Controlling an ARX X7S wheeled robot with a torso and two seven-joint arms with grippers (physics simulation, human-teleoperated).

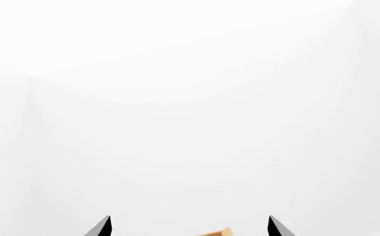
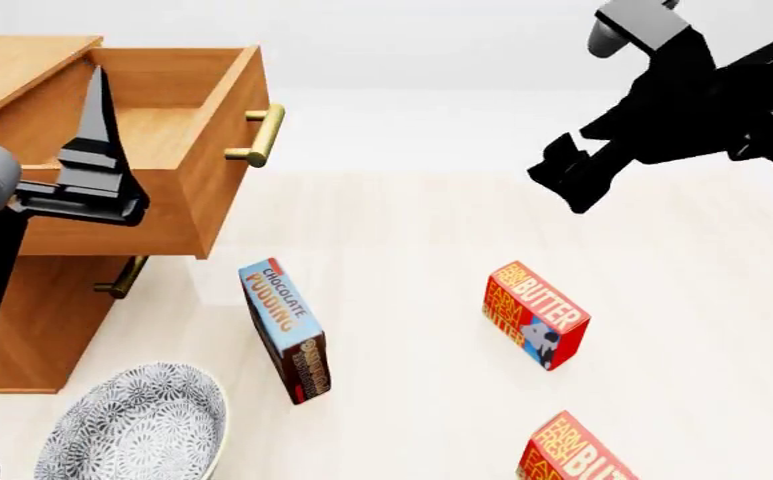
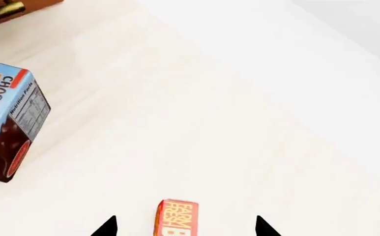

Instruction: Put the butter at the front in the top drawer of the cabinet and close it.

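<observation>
Below the right gripper (image 2: 576,172), which is hanging in the air with its fingers apart and holding nothing, one butter (image 2: 536,314) box is lying on the pale floor; a second, identical box (image 2: 576,455) is lying nearer the robot at the frame edge. Level with the left gripper (image 2: 93,130), whose fingers are also standing apart and empty, the top drawer (image 2: 213,150) of the cabinet (image 2: 19,60) is standing pulled out. A blue pudding box (image 2: 286,330) and a patterned bowl (image 2: 139,430) are resting beneath that gripper.
</observation>
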